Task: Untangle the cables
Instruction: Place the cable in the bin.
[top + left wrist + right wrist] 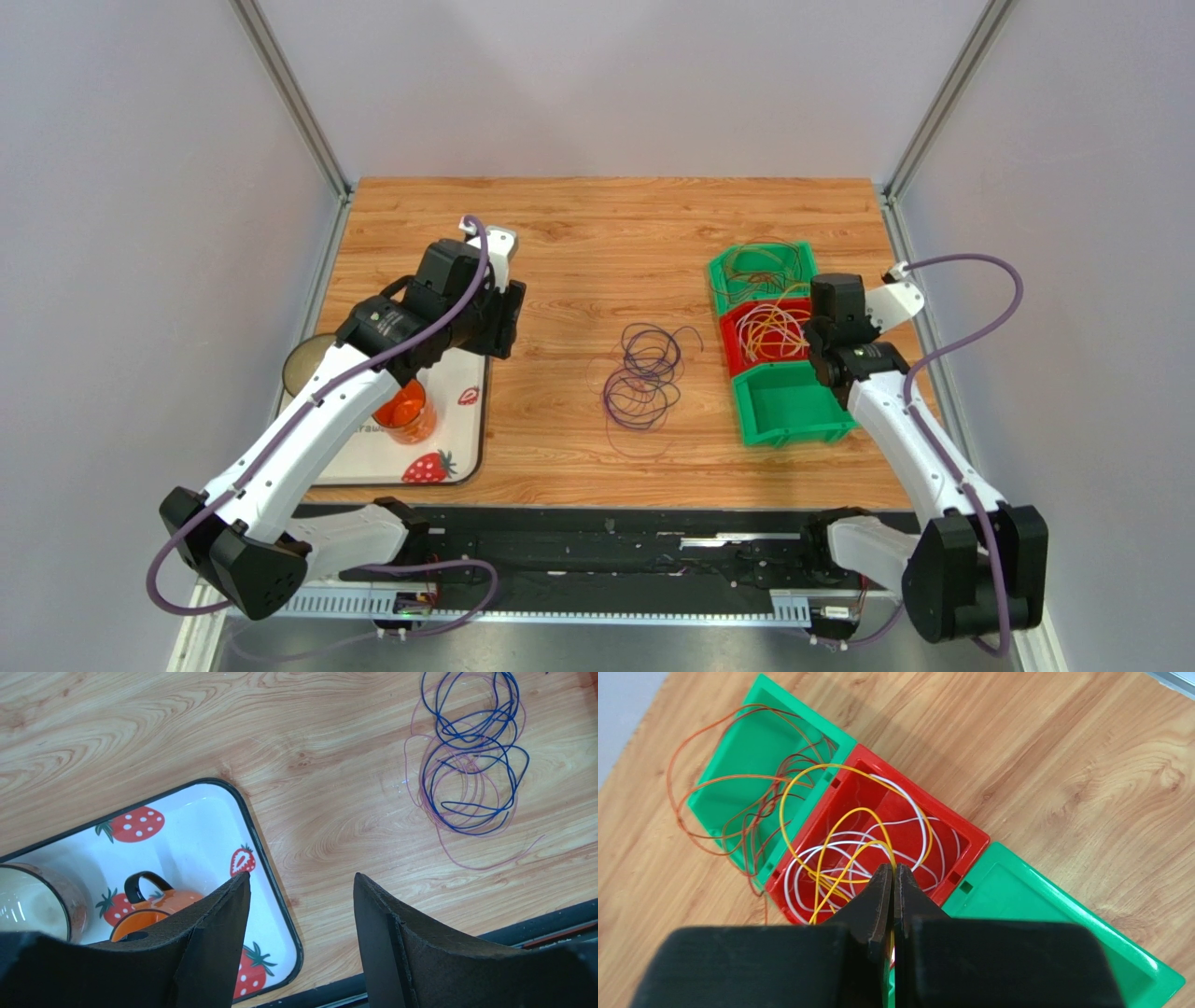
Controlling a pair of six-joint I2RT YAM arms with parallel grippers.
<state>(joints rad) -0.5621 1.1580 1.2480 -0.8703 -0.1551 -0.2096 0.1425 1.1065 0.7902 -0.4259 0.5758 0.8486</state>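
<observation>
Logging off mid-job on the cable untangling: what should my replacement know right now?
Left pincer: open, empty, over the wooden table beside the strawberry-print tray.
Right pincer: shut above the red plastic bin, apparently pinching the thin yellow cable.
Done: orange-brown cable sits in the far green bin.
Left: purple-blue cable coils lie tangled with a thin pink cable mid-table; yellow is tangled with the thin white cable in the red bin; near green bin holds none.
</observation>
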